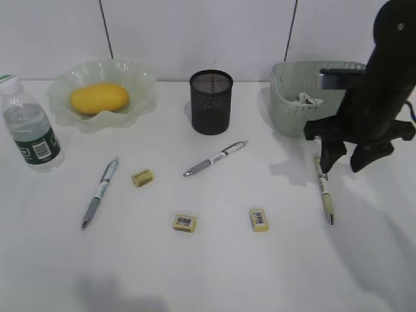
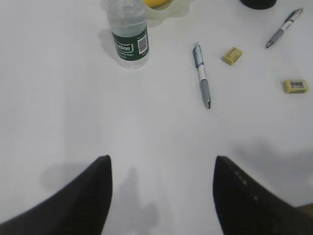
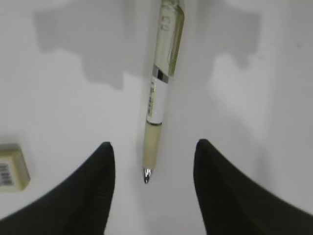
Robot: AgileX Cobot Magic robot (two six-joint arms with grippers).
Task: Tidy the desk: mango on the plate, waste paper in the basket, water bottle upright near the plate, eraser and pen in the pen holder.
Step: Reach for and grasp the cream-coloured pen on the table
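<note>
The mango (image 1: 99, 97) lies on the pale green plate (image 1: 142, 79) at the back left. The water bottle (image 1: 29, 127) stands upright left of the plate; it also shows in the left wrist view (image 2: 128, 34). The waste paper (image 1: 309, 99) sits inside the basket (image 1: 292, 114). The black pen holder (image 1: 211, 102) stands mid-back. Three pens lie on the desk (image 1: 214, 273): a blue-grey one (image 1: 101, 192), a grey one (image 1: 216, 158) and a beige one (image 1: 324, 192). My right gripper (image 1: 341, 166) is open above the beige pen (image 3: 159, 93), its fingers (image 3: 152, 147) either side of the tip. My left gripper (image 2: 161, 161) is open and empty.
Three yellow erasers lie on the desk: one by the blue-grey pen (image 1: 142, 177), one in the middle (image 1: 184, 223) and one further right (image 1: 259, 220), which also shows in the right wrist view (image 3: 11, 169). The left arm is outside the exterior view.
</note>
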